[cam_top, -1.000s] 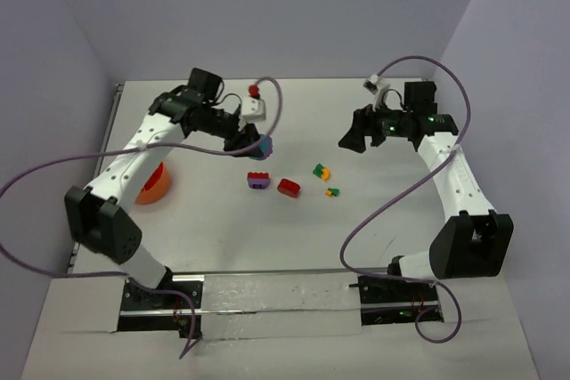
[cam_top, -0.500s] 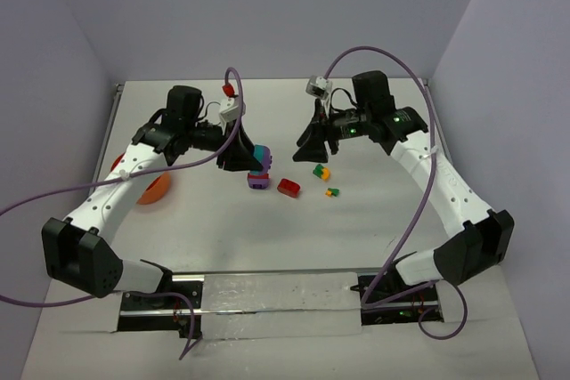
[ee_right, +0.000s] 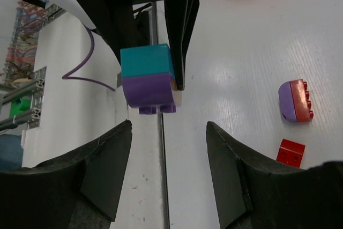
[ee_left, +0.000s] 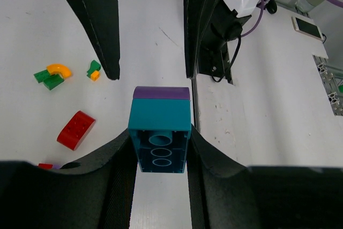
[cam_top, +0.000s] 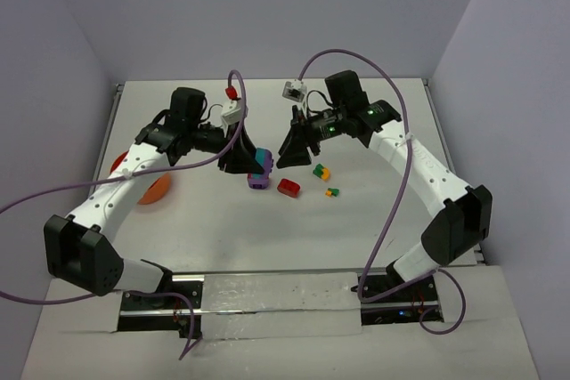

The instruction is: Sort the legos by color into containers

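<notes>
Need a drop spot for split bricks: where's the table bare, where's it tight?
Bare: near strip between the red brick and the arm bases; far corners by the back wall. Crowded: centre, around the held teal-purple stack, purple-red brick and green-orange pieces.

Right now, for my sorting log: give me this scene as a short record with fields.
Left hand: shut on teal-and-purple brick stack
Right hand: open, facing the stack's purple end, not touching
Loose: red brick, purple-and-red brick, green-and-yellow pieces
Bowl: orange, at the left, contents not visible
</notes>
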Robot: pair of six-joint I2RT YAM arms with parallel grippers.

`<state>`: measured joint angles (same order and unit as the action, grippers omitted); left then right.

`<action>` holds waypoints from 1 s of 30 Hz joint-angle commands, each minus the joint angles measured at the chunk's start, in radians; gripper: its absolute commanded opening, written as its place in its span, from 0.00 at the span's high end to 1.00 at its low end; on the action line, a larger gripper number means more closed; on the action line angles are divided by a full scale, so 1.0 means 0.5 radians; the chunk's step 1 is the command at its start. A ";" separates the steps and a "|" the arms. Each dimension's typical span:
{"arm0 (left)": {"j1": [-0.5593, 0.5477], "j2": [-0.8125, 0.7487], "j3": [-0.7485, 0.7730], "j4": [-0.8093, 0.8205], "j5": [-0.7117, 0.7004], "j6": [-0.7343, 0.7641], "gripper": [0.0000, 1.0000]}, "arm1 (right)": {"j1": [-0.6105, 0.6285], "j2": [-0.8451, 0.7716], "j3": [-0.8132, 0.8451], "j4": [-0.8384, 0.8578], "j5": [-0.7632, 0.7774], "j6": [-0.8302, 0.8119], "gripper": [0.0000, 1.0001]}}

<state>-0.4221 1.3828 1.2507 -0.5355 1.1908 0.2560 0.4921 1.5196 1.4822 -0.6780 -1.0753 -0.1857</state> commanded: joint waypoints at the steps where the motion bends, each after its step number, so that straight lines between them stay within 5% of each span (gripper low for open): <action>1: -0.014 0.031 0.027 -0.017 0.079 0.069 1.00 | 0.053 0.056 0.147 0.028 -0.091 0.064 0.35; 22: -0.026 0.130 0.042 0.034 0.129 0.022 1.00 | 0.163 0.175 0.226 -0.048 0.012 -0.051 0.38; 30: -0.027 0.140 0.042 0.033 0.124 0.022 0.98 | 0.171 0.173 0.218 -0.078 0.006 -0.092 0.58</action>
<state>-0.4309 1.4508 1.2507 -0.5410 1.2147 0.2658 0.5671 1.6150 1.5515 -0.7020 -1.0623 -0.2060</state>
